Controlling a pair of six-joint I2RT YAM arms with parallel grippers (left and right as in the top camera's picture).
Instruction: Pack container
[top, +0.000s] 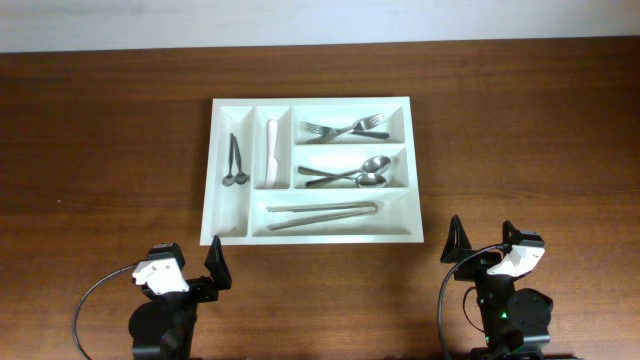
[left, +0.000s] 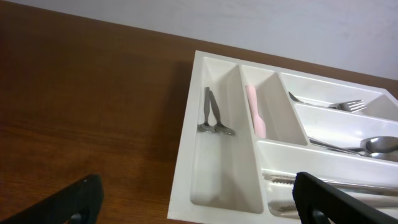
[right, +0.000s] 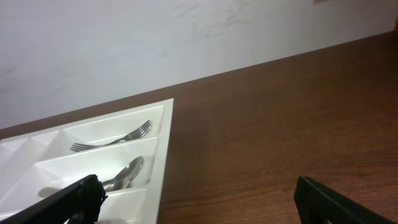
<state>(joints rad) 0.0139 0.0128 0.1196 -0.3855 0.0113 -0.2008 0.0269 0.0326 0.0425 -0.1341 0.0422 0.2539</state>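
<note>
The container (top: 212, 170) is a white five-compartment tray in the middle of the table. Its left narrow slot holds two small spoons (top: 234, 166), and the second narrow slot holds a pale knife (top: 271, 155). The three long slots hold forks (top: 345, 128), spoons (top: 352, 175) and tongs (top: 322, 212). My left gripper (top: 190, 260) is open and empty, just in front of the tray's front left corner (left: 186, 205). My right gripper (top: 482, 242) is open and empty, just right of the tray's front right corner (right: 158, 193).
The tray lies on a brown wooden table (top: 520, 130). A pale wall (right: 186, 43) rises behind the table's far edge. Both arm bases stand at the front edge, with black cables beside them.
</note>
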